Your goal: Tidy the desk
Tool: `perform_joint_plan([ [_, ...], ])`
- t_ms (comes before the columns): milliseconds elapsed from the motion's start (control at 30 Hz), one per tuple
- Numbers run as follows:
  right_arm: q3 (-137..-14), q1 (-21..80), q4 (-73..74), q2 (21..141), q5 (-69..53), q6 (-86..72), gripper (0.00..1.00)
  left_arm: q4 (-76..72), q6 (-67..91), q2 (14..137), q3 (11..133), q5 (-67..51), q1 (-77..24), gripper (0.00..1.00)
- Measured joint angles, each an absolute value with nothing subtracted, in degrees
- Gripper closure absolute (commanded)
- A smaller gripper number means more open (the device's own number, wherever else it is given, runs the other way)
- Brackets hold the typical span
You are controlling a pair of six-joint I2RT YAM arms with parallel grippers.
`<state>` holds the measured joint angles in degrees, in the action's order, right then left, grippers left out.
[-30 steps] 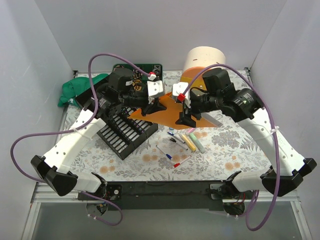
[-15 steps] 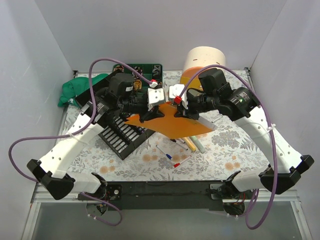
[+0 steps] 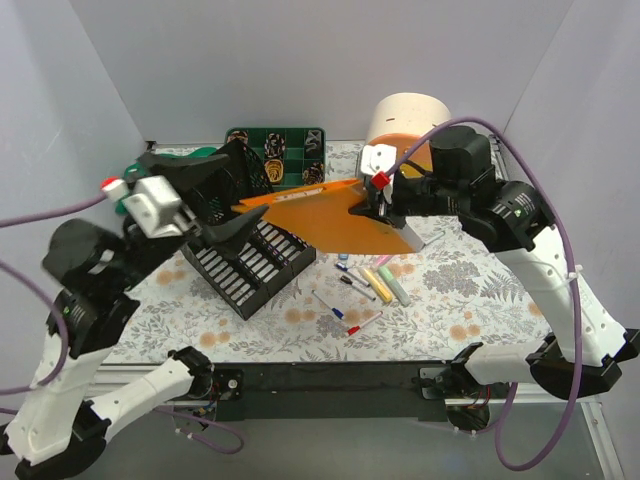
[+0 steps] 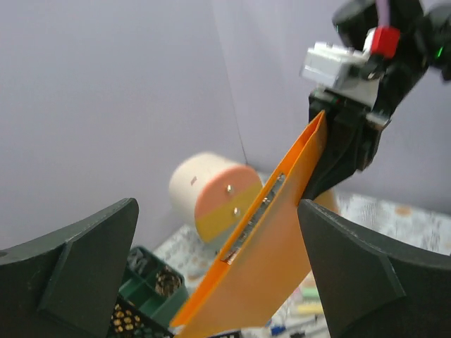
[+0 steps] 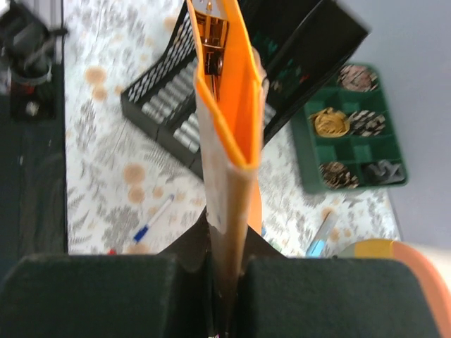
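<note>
An orange folder (image 3: 320,215) hangs on edge above the desk (image 3: 450,295), over the black wire-mesh rack (image 3: 250,262). My right gripper (image 3: 378,205) is shut on the folder's right end. In the right wrist view the folder (image 5: 225,105) rises straight out of the closed right gripper (image 5: 225,282). My left gripper (image 3: 225,195) stands wide open at the folder's left tip, apart from it. In the left wrist view the folder (image 4: 275,260) sits beyond the open left gripper (image 4: 217,211), with nothing touching the fingers (image 4: 84,274).
Several pens and markers (image 3: 372,282) lie on the desk below the folder. A green compartment tray (image 3: 275,150) sits at the back. A cream and orange cylinder (image 3: 410,115) stands at the back right. Grey walls close in three sides.
My left gripper opened, let go of the folder and swung back left and upward. My right gripper closed on the folder and now holds it alone, turned more on edge.
</note>
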<state>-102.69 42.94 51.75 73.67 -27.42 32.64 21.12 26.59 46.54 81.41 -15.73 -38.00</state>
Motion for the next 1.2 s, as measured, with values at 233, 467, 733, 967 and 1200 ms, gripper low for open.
perform_joint_plan([
  [233,-107.7,42.9,34.9,77.7,-28.5,15.9,0.99,14.0,36.2,37.1,78.6,-10.0,-38.0,0.02],
  [467,-114.8,44.2,23.7,87.2,-25.4,0.9,0.99,13.4,40.6,27.9,69.9,-5.6,-38.0,0.02],
  [733,-115.4,50.1,21.5,92.0,-14.9,-4.3,0.99,13.7,42.5,24.3,67.5,-2.3,-38.0,0.02],
  [967,-113.6,55.1,16.6,93.9,-5.4,-2.9,0.99,14.9,43.5,23.9,66.4,-1.7,-38.0,0.02],
  [1200,-112.6,56.0,14.7,94.1,-3.2,-0.4,0.99,15.7,44.0,23.5,66.4,-1.4,-38.0,0.02],
])
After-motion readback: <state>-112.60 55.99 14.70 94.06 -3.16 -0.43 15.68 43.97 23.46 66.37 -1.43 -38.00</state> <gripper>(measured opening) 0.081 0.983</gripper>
